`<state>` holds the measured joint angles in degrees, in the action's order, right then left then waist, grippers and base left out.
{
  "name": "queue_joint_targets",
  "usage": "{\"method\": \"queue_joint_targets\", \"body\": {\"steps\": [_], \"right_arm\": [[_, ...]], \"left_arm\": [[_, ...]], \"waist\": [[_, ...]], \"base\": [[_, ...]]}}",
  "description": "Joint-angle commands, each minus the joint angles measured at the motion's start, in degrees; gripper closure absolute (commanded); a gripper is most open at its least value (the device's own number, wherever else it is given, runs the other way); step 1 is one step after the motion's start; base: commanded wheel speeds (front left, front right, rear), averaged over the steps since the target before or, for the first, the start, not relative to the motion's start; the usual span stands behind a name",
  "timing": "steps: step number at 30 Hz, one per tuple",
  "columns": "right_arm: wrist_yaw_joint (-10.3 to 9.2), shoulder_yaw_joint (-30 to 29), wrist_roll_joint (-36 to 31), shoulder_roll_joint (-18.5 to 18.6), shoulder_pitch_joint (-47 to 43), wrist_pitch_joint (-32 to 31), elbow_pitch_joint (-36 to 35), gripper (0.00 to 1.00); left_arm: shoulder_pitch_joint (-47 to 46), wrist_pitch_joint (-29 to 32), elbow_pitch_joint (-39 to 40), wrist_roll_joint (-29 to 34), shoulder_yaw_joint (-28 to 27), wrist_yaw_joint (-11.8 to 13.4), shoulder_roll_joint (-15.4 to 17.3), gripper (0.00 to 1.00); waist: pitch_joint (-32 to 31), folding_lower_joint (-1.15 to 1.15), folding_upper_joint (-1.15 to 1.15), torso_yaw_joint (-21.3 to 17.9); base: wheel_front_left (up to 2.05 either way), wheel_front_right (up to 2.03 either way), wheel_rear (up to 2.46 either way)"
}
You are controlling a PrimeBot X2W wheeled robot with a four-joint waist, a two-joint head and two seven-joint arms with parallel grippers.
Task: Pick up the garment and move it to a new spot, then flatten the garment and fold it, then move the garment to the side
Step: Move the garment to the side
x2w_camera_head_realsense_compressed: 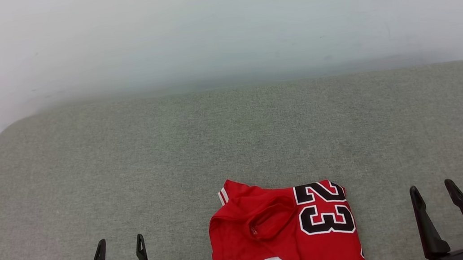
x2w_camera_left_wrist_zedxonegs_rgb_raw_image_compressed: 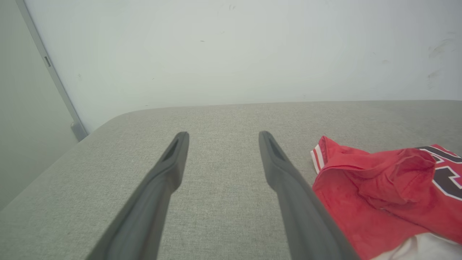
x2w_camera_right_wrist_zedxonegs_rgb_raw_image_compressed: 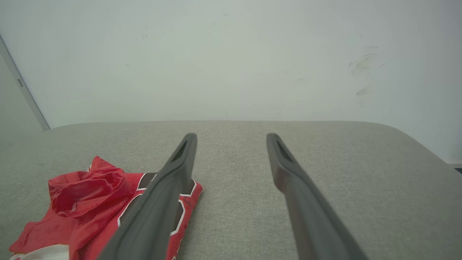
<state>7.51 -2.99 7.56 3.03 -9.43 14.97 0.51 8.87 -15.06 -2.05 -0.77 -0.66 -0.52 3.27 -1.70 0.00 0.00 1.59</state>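
A bare, lab-like test room: a grey fabric-covered surface [x2w_camera_head_realsense_compressed: 233, 139] set against a plain, scuffed white wall [x2w_camera_head_realsense_compressed: 216, 23].

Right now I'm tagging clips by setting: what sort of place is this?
Likely an indoor room set up for cloth handling: a grey fabric-covered surface, a bare scuffed white wall behind, one red garment lying there.

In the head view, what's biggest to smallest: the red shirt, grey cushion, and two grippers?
1. grey cushion
2. red shirt
3. left gripper and right gripper: they look about alike, so unranked.
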Motion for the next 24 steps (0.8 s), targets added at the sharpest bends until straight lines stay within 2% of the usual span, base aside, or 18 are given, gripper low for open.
{"method": "queue_joint_targets", "body": {"steps": [1,7,11,18,24], "right_arm": [[-0.05,0.4,-0.4,-0.2,0.7,0.3,0.1,0.00],[-0.05,1.3,1.0,2.9,5.4,-0.3,0.2,0.00],[-0.05,3.4,4.0,7.0,11.7,-4.4,-0.9,0.00],[-0.05,11.9,12.8,15.3,22.5,-20.7,-1.7,0.00],[-0.05,17.8,21.9,18.7,27.0,-36.4,0.9,0.00]], "left_arm": [[0.1,-0.1,0.0,-0.1,0.0,0.1,0.2,0.00],[-0.4,-0.1,0.0,-0.1,0.5,0.0,0.1,0.00],[-0.8,-0.1,-0.1,-0.1,0.7,-0.1,0.2,0.00],[-1.0,-0.1,-0.1,-0.3,1.0,0.1,0.1,0.00],[-1.8,-0.1,0.0,-0.4,1.2,0.3,0.1,0.00]], "waist": [[0.0,0.00,0.00,0.2],[0.3,0.00,0.00,0.6],[0.7,0.00,0.00,0.8],[1.5,0.00,0.00,1.2],[2.6,0.00,0.00,2.0]], "base": [[0.00,0.00,0.00],[0.00,0.00,0.00],[0.00,0.00,0.00],[0.00,0.00,0.00],[0.00,0.00,0.00]]}}
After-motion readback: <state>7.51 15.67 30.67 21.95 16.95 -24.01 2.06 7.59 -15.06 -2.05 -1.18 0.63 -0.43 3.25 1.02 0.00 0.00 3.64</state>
